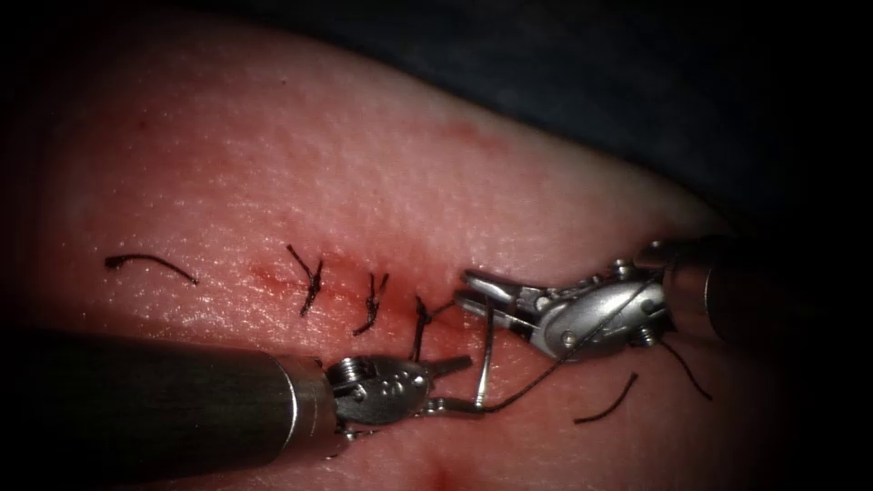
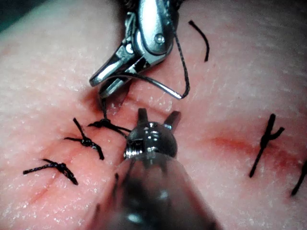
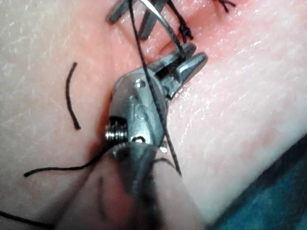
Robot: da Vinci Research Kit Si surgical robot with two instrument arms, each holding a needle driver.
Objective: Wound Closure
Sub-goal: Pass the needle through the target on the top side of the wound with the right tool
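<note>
The tissue (image 1: pixel 273 173) carries a cut closed by three knotted stitches (image 1: pixel 311 282). My right tool (image 1: pixel 471 291) comes in from the right, jaws shut on the curved needle (image 1: pixel 487 350) near its pointed end. The needle hangs above the tissue, not in it, just right of the last stitch (image 1: pixel 421 318). Its tail reaches down to my left tool (image 1: pixel 466 385), whose jaws stand open just short of that end and hold nothing. The thread (image 1: pixel 532 382) runs from the tail to the right, across the right tool. The left wrist view shows the needle (image 2: pixel 153 84) in the right tool's jaws.
Cut ends of thread lie on the tissue: one far left (image 1: pixel 150 264), two at the right (image 1: pixel 607 407) below the right tool. Red fluid stains the cut line (image 1: pixel 268 273). The tissue's far edge (image 1: pixel 564 136) drops to a dark background.
</note>
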